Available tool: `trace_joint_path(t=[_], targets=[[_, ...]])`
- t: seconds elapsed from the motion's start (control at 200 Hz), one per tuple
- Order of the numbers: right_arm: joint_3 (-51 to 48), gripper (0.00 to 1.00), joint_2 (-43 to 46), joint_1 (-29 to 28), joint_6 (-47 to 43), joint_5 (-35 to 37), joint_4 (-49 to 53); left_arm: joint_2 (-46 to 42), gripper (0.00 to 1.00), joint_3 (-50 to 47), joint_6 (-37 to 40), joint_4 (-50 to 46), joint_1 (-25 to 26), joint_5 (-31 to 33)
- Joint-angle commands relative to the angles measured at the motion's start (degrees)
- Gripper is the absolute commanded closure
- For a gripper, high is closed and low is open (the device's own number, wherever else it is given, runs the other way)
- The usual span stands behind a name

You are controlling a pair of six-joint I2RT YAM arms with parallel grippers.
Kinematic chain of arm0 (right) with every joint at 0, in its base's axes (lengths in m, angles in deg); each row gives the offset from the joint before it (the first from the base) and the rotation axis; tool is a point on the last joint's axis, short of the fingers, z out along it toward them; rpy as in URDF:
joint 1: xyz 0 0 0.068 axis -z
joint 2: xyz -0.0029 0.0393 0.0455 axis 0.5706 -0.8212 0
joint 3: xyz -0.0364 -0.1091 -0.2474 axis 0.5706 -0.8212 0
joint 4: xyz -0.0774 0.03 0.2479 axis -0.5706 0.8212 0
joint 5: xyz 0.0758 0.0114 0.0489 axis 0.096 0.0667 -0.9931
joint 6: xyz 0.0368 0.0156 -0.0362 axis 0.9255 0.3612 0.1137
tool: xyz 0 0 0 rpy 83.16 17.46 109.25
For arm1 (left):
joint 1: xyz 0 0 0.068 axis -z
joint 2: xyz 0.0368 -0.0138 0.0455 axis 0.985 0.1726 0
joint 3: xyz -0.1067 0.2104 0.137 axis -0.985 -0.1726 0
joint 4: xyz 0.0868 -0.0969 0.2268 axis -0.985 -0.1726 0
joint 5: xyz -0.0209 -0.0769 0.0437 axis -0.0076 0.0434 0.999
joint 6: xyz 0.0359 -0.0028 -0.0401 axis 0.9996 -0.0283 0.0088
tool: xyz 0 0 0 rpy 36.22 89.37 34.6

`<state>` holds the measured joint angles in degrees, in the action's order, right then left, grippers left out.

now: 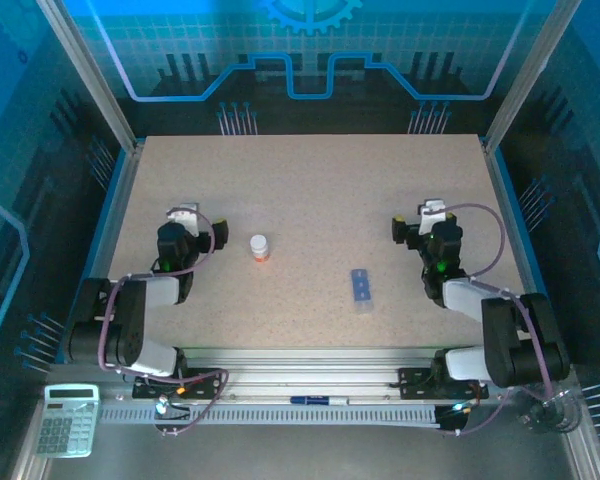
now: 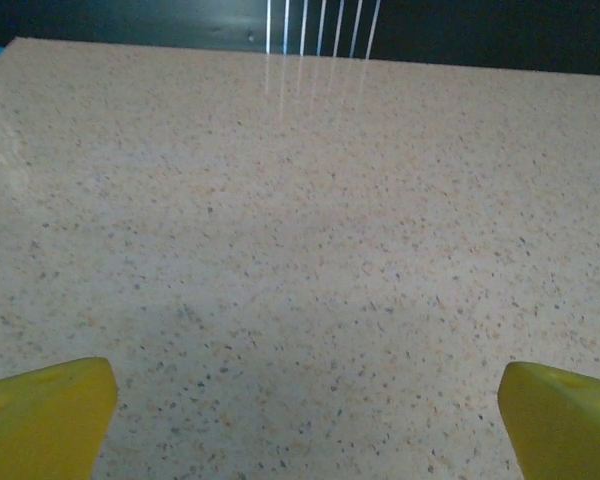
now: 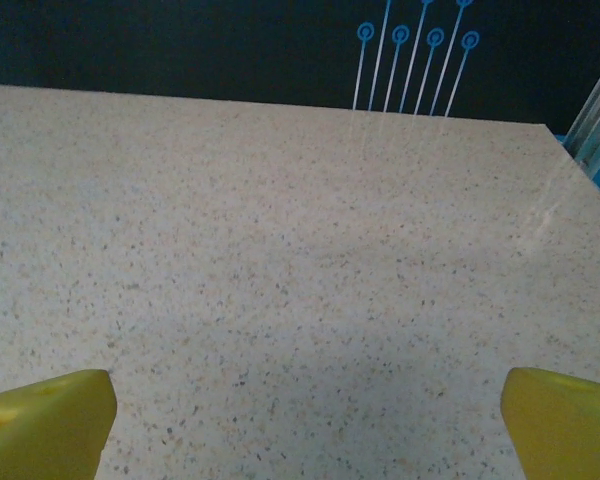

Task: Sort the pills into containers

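Pill box (image 1: 361, 289): translucent blue, flat, rectangular; lies on the desk (image 1: 310, 180), right of centre and toward the near edge, long side running near to far
Compartments: too small to tell apart in the top view
Bottle (image 1: 260, 247): white body with orange at the base, white cap; stands upright on the desk, left of centre, well apart from the pill box
Right pincer (image 1: 432, 212): right of the pill box and farther back, apart from it; jaws spread wide, holding nothing
Right fingertips (image 3: 45, 420): yellow, at the lower corners of the right wrist view, speckled desk surface between them
Left pincer (image 1: 184, 214): left of the bottle, near it but not touching; jaws spread wide, holding nothing
Left fingertips (image 2: 45, 415): yellow, at the lower corners of the left wrist view, speckled desk surface between them
Calculator (image 1: 66, 420): lies off the desk, at the near left corner of the frame
Pen (image 1: 318, 400): blue, lies along the rail at the near edge, between the two arm bases
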<state>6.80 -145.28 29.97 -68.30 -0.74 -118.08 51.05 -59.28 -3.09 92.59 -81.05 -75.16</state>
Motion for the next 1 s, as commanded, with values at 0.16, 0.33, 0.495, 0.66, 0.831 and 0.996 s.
trace_joint_path(t=[0.16,0.33,0.495,0.66,0.831,0.996], targets=[[9.82,0.0,11.44,4.75,22.17,-1.77,26.39,-9.33,0.01,5.44,-5.34,-13.41,0.23,5.89],[12.28,0.0,13.96,4.61,22.8,-10.88,36.22,-13.26,0.01,10.74,-12.96,-24.18,0.27,5.58],[12.71,0.0,15.04,2.42,22.88,-16.88,46.42,-15.11,0.01,17.3,-18.29,-38.04,0.25,4.15],[12.29,0.05,15.84,-3.66,22.84,-15.9,55.81,-17.86,0.01,19.33,-21.67,-43.97,0.21,0.64],[12.23,0.04,15.77,-14.92,24.01,-5.27,64.17,-19.71,0.01,20.75,-24.88,-47.19,0.87,-3.68],[11.76,0.09,14.73,-22.84,25.74,-2.0,68.09,-19.7,0.01,23.98,-25.54,-50.73,4.0,-4.19]])
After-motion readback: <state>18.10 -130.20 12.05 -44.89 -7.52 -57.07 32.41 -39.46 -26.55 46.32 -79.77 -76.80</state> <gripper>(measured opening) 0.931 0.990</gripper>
